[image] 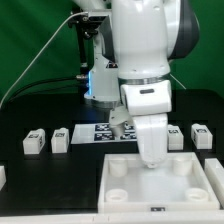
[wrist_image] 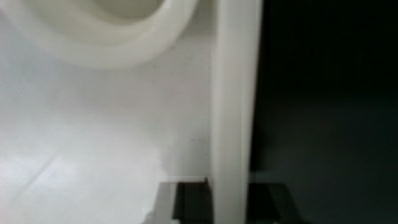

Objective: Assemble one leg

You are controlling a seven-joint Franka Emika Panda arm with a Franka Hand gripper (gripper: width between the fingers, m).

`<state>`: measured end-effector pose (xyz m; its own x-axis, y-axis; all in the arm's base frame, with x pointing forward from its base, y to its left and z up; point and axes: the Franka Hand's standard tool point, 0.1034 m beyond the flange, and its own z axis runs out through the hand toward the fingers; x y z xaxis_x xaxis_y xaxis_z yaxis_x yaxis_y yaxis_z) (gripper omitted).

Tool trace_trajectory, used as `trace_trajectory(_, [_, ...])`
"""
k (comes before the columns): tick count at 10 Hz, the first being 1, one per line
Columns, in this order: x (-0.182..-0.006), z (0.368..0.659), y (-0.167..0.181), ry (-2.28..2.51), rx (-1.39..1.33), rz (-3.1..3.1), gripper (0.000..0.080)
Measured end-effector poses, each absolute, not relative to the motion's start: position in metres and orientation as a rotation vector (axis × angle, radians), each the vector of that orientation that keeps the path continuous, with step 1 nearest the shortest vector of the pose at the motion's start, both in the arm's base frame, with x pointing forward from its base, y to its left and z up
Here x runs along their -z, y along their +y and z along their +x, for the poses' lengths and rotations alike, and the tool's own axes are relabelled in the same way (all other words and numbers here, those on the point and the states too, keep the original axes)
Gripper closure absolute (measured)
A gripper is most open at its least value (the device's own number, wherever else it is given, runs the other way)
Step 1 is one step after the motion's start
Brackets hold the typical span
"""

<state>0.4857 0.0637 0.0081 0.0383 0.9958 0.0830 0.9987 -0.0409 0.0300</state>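
My gripper [image: 152,158] is down at the far edge of the large white square panel [image: 165,185]. In the wrist view its two dark fingers [wrist_image: 189,203] stand one on each side of the panel's upright rim [wrist_image: 231,120] and press against it, so the gripper [wrist_image: 231,206] is shut on that rim. A round corner socket [wrist_image: 134,25] of the panel shows close by. Several small white legs with tags lie on the black table: two at the exterior view's left [image: 33,142] [image: 60,139] and two at its right [image: 177,137] [image: 201,134]. None is held.
The marker board [image: 108,131] lies flat behind the panel, partly hidden by the arm. A white part [image: 2,176] shows at the exterior view's left edge. A green curtain hangs behind, and the arm's base [image: 100,80] stands at the back.
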Motion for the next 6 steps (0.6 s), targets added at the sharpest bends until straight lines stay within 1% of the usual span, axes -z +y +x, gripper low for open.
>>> trace_trajectory(1, [-0.0079, 0.4894, 0.0682, -2.147, 0.128, -2.238, 0.0742])
trace_trajectory(6, [-0.0075, 0.4903, 0.0673, -2.187, 0.115, -2.203, 0.0742])
